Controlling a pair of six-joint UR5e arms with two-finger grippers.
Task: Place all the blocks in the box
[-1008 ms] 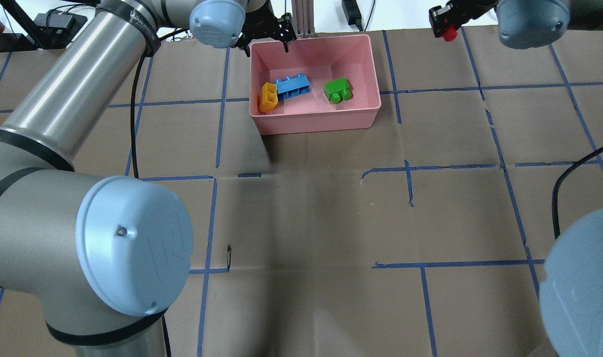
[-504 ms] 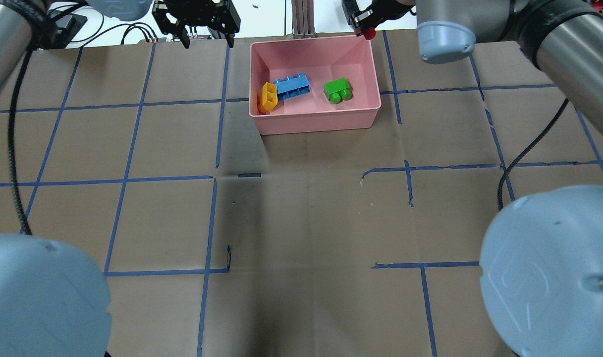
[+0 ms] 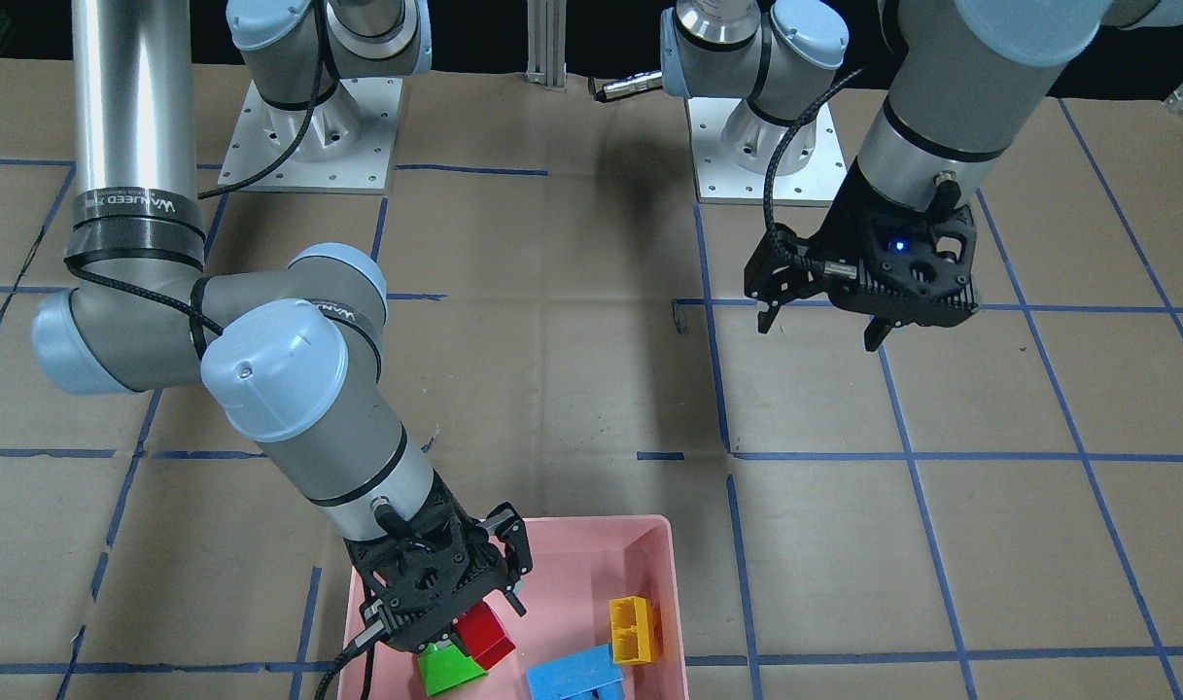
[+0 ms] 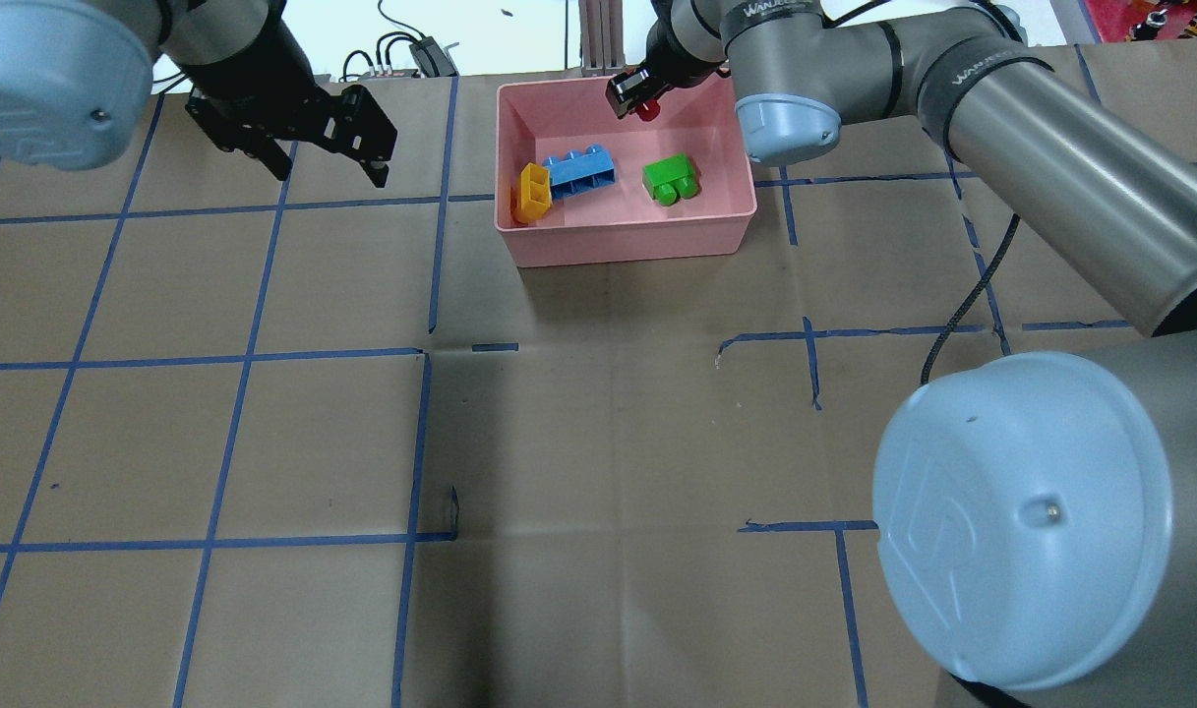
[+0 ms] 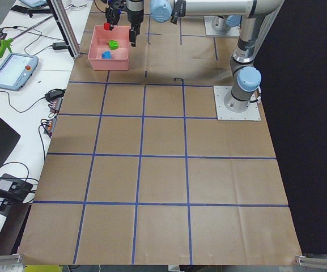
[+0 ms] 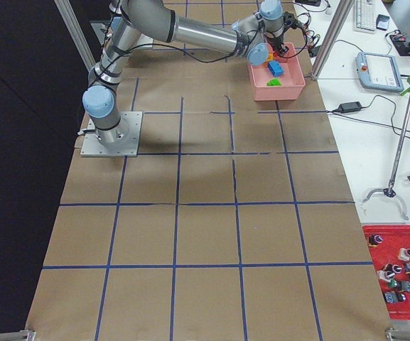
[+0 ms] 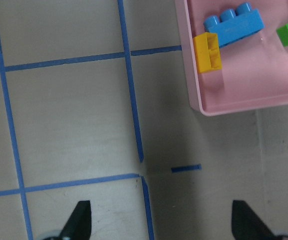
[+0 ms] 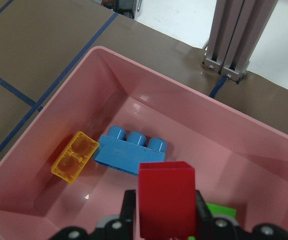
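Observation:
The pink box [image 4: 626, 251] stands at the far middle of the table. In it lie the yellow block [image 4: 533, 192], the blue block [image 4: 580, 171] and the green block [image 4: 670, 179]. My right gripper [image 4: 635, 98] is opening and letting go of the red block [image 4: 647, 111] above the box's far side. In the right wrist view the red block [image 8: 166, 197] hangs over the box floor, near the blue block [image 8: 131, 152] and the green block [image 8: 221, 211]. My left gripper [image 4: 330, 175] is open and empty over the table, to the left of the box.
An aluminium post [image 4: 598, 39] stands just behind the box at the table's far edge. Cables [image 4: 401, 49] lie beyond that edge. Blue tape lines [image 4: 421, 354] cross the brown table. The right arm's elbow [image 4: 1021, 521] fills the near right corner.
My right gripper has carried the red block leftward, from beyond the box's right corner to above the box. My left gripper has drawn away from the box, to the left and nearer.

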